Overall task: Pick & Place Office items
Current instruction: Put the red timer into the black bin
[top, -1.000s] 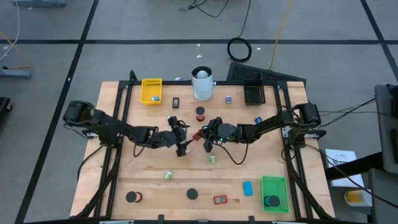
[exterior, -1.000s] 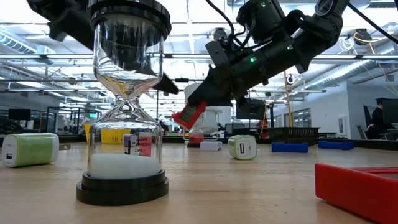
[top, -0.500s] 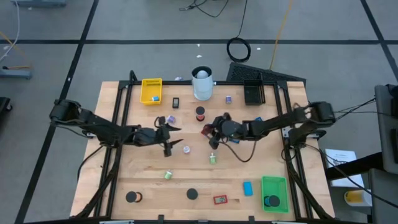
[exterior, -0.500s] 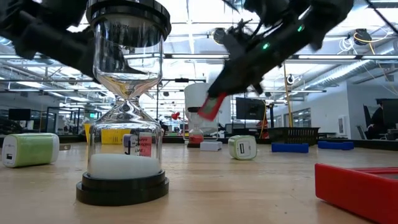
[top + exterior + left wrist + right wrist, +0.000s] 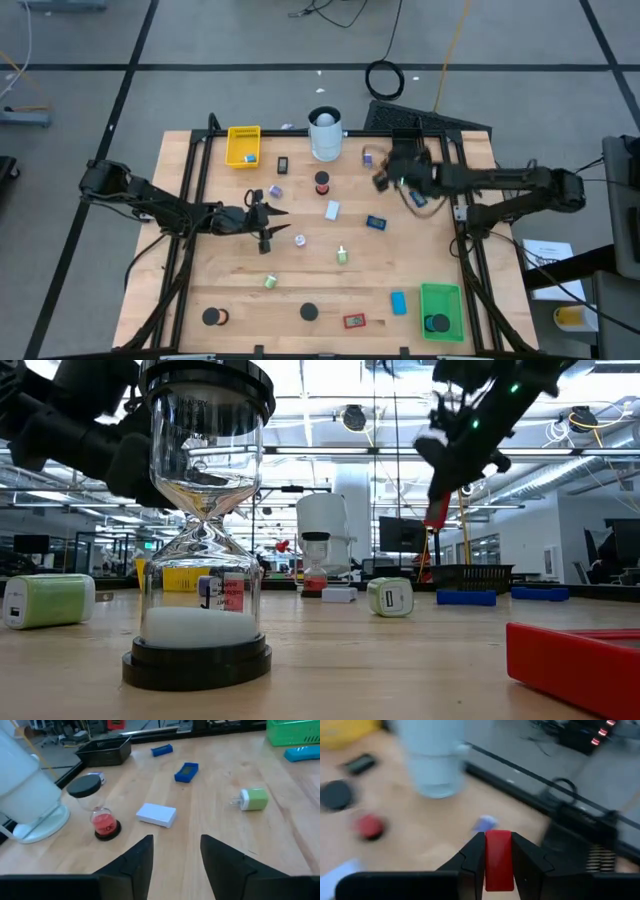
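Note:
My right gripper [image 5: 382, 180] is high over the table's far right, near the black tray [image 5: 405, 150], shut on a small red office item [image 5: 498, 857], also seen in the low view [image 5: 437, 510]. My left gripper [image 5: 266, 226] hangs low left of centre, open, with nothing between its fingers [image 5: 145, 857]. Ahead of it on the wood lie a white block [image 5: 156, 815], a blue block [image 5: 186, 772], a green plug block [image 5: 255, 799] and a small red-sand hourglass [image 5: 102, 817], which stands upright. My right gripper pinches the red item between its two fingers, one finger on each of its opposite sides [image 5: 498, 870]. The fingers slant down from above. The item pokes out past the fingertips [image 5: 437, 512], lifted well clear of the table.
A tall white cylinder [image 5: 325, 135] and a yellow tray [image 5: 243, 146] stand at the far edge, and a green tray [image 5: 440, 308] sits near right. Black discs [image 5: 310, 312], a red frame [image 5: 354, 321] and a blue piece [image 5: 399, 302] lie along the near edge. A big hourglass [image 5: 205, 530] fills the low view.
My right gripper has risen and swung from the table's centre toward the far right, up to the black tray, carrying the red item clear of the table. My left gripper has drawn back toward the table's left edge.

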Action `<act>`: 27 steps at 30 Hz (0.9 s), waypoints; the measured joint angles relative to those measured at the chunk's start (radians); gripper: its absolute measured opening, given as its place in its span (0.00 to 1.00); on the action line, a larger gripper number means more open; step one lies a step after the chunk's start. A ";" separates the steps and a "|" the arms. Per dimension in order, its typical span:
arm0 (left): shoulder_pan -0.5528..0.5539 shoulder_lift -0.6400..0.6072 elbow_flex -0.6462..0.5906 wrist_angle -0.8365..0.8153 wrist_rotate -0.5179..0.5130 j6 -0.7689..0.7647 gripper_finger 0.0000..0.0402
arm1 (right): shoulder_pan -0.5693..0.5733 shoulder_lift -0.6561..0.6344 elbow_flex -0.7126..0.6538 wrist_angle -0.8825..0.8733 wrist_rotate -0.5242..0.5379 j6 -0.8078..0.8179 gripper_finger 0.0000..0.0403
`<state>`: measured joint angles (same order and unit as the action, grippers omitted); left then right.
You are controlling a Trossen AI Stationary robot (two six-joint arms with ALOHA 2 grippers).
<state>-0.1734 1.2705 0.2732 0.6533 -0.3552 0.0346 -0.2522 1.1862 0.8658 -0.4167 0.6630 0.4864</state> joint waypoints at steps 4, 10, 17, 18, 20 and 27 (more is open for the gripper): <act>0.000 0.000 0.000 0.001 0.029 0.009 0.38 | -0.269 0.028 0.033 -0.003 -0.196 -0.117 0.17; 0.005 0.000 0.000 0.007 0.037 0.028 0.38 | -0.540 0.153 0.155 -0.057 -0.428 -0.317 0.17; 0.005 0.000 0.000 0.007 0.041 0.032 0.38 | -0.646 0.372 0.341 -0.293 -0.543 -0.484 0.17; 0.005 0.000 0.000 0.007 0.041 0.032 0.38 | -0.658 0.398 0.362 -0.314 -0.561 -0.504 0.17; 0.005 0.000 0.000 0.007 0.041 0.031 0.38 | -0.681 0.442 0.399 -0.347 -0.588 -0.541 0.17; 0.005 0.001 0.000 0.007 0.041 0.022 0.38 | -0.750 0.550 0.491 -0.397 -0.721 -0.630 0.16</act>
<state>-0.1684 1.2713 0.2733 0.6600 -0.3145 0.0566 -1.0022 1.7360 1.3573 -0.8134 -0.0577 -0.1436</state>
